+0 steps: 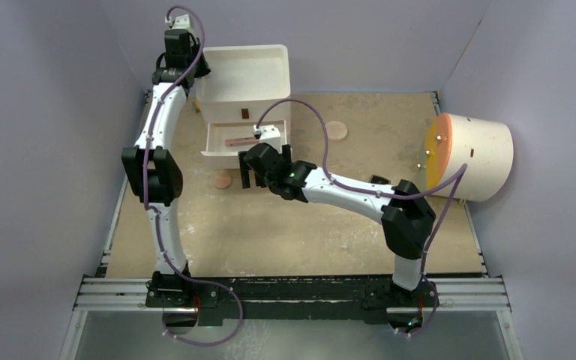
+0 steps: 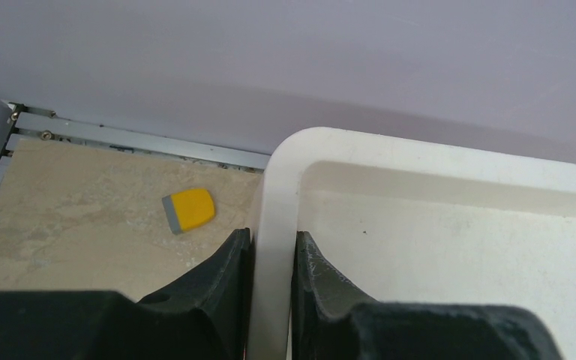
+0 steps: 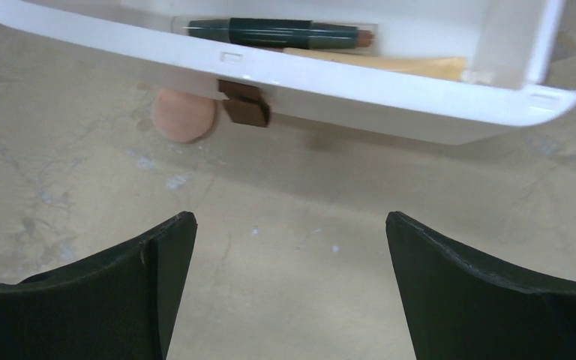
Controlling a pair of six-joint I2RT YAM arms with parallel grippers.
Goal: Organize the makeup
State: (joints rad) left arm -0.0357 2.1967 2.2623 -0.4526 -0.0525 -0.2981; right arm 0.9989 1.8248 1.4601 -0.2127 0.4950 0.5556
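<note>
The white organizer: my left pincer is clamped on its corner wall. The drawer sits pulled out at its front, and my right pincer hangs spread wide just before it. The tan tube and slim stick lie inside the drawer. One peach disc lies just outside the drawer's front.

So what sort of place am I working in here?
Probably a lab test cell, not a home: plain lilac walls box in the table on three sides, a metal rail carries both arms, and a white drawer box stands at the back.
</note>
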